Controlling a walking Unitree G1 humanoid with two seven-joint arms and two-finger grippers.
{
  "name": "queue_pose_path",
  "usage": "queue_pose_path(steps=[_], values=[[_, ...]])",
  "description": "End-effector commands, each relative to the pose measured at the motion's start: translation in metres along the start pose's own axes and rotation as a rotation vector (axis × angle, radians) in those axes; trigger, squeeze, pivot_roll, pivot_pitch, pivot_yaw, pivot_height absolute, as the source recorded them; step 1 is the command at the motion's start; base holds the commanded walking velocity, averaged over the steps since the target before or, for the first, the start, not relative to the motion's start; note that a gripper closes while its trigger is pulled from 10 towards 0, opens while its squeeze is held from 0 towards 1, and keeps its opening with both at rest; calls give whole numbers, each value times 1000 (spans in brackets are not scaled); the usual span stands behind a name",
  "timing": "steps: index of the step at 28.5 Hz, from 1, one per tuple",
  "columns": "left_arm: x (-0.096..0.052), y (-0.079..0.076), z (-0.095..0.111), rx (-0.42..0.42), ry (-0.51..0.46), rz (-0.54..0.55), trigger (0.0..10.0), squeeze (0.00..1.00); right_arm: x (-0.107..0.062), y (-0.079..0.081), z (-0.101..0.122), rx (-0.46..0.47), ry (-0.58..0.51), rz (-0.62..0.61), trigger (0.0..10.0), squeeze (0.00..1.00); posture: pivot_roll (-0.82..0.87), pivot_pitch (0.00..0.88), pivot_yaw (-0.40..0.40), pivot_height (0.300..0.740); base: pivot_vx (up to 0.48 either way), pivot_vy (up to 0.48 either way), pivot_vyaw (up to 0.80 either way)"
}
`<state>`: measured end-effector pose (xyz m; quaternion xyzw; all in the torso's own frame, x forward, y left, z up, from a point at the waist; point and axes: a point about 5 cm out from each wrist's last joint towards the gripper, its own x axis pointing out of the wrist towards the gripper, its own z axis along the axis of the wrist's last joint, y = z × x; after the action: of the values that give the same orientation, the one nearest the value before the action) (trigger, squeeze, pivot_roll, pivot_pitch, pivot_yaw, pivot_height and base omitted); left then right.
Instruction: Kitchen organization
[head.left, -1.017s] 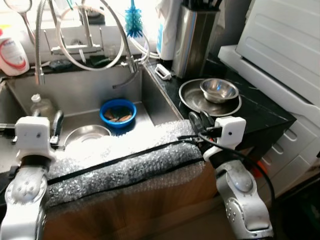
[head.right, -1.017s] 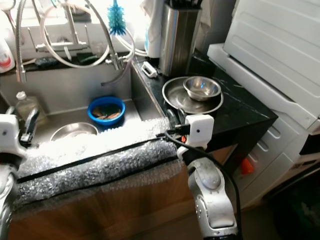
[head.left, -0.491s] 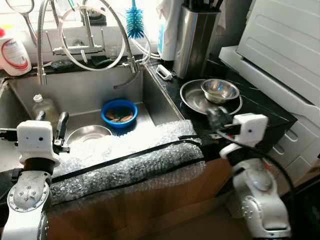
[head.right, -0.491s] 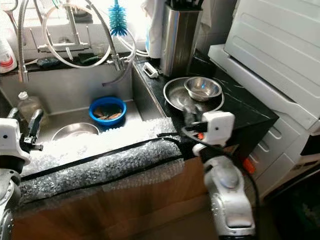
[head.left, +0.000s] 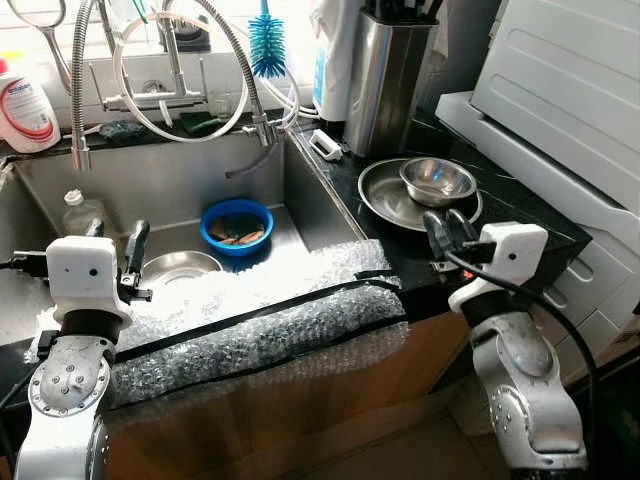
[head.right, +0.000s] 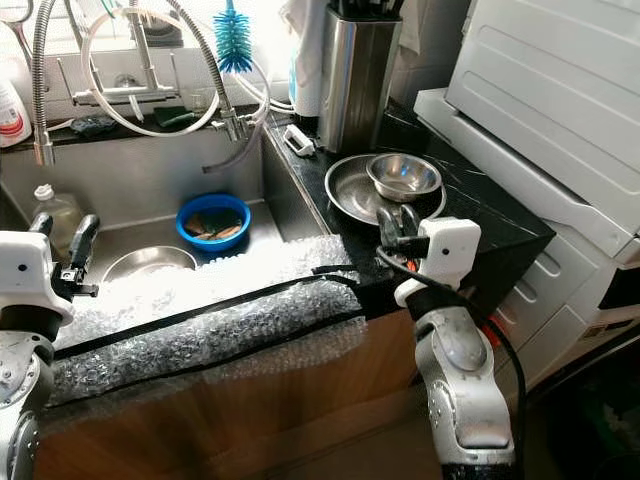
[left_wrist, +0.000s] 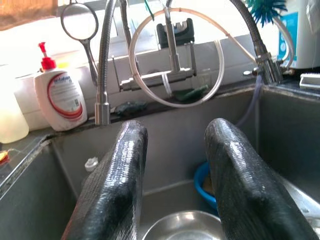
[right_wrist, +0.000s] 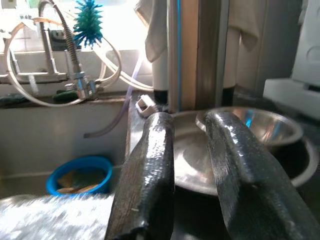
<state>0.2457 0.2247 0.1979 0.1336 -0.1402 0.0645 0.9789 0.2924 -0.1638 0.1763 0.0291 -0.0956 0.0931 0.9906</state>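
A two-armed robot is standing at a kitchen sink (head.left: 160, 185), its front edge wrapped in bubble wrap (head.left: 255, 325). The right gripper (head.left: 448, 232) is hovering over the black counter (head.left: 520, 215) to the right of the sink, its fingers (right_wrist: 150, 170) parted by a narrow gap and holding nothing; it is pointing at a wide steel pan (head.left: 390, 200) on the counter beside the sink, and a small steel bowl (head.left: 437, 180) is sitting inside that pan. The left gripper (head.left: 115, 245) is reaching over the sink's front edge, its fingers (left_wrist: 117, 175) likewise a little apart and empty. Below it, on the sink floor, a steel dish (head.left: 180, 267) is lying, with a blue bowl (head.left: 236, 224) holding scraps just behind it toward the sink's back wall. A clear bottle (head.left: 80, 212) is standing in the sink's left part. On the ledge behind the sink, a soap bottle (head.left: 24, 102) with a red pump is standing at the left, coiled faucet hoses (head.left: 175, 75) are looping above the middle, and a blue brush (head.left: 267, 45) is hanging at the right. A tall steel knife holder (head.left: 390, 75) is standing at the sink's far right corner, with a white appliance (head.left: 570, 100) beyond the counter.
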Motion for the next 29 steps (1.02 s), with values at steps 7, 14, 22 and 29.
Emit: queue_pose_path(steps=[7, 14, 22, 29], values=[[3, -13, 2, -18, -7, -14, 10000, 0, 8, -12, 5, -42, 19, -43, 10000, 0, -49, 0, -69, 727, 0, 0, 0], [6, -12, 3, -23, -4, 0, 10000, 0, 7, 4, 1, -20, 22, -1, 10000, 0, -45, 0, -66, 727, 0, 0, 0], [9, -11, 1, -22, 4, 15, 10000, 0, 9, 7, 2, -16, 13, 9, 10000, 0, -47, 0, -69, 727, 0, -210, 397], [9, -11, -1, -23, 11, 26, 10000, 0, 9, 9, 2, -23, 13, 20, 10000, 0, -45, 0, -70, 727, 145, -294, 0]])
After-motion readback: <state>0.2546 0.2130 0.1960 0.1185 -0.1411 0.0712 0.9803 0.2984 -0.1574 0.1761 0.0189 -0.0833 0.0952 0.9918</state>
